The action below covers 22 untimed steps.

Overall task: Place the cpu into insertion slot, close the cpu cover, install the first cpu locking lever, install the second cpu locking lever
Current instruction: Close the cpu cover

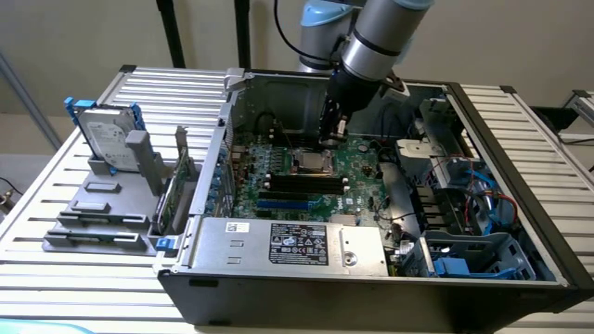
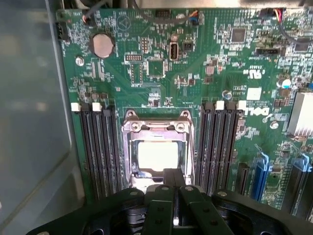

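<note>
Silver cover [image 1: 313, 161] is seen in the exterior view on the green board [image 1: 364, 158], at 7 o'clock of the gripper [image 1: 332, 141] and just beside it. In the wrist view, the cpu [image 2: 157, 155] is framed by the flat-lying cover, between memory slots [image 2: 98, 147]. The jaws are pressed together, nothing held.

A pale beige wall [image 1: 74, 35] stands behind a slatted metal table [image 1: 83, 285].
</note>
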Tool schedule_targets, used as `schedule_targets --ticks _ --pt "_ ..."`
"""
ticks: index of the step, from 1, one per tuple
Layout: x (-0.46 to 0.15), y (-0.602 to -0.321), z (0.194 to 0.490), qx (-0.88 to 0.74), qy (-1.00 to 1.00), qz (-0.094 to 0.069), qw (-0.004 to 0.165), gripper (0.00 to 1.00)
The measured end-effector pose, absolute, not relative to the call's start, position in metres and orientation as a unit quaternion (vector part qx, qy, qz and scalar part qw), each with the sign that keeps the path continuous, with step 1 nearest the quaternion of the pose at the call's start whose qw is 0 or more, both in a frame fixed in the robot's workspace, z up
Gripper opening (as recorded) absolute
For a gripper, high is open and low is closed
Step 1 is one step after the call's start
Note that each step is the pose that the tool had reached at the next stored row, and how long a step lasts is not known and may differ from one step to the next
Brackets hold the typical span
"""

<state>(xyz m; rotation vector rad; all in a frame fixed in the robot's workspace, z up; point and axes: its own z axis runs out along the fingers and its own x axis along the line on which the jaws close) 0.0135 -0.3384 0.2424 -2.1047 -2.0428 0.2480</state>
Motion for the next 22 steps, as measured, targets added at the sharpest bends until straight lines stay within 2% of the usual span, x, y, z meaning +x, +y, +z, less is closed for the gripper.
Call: schedule_targets --ticks 9,22 --pt "-0.019 -0.339 0.234 -0.711 -0.691 0.080 0.103 0.11" --pt "-0.024 -0.339 0.214 -0.709 -0.692 0.071 0.113 0.11"
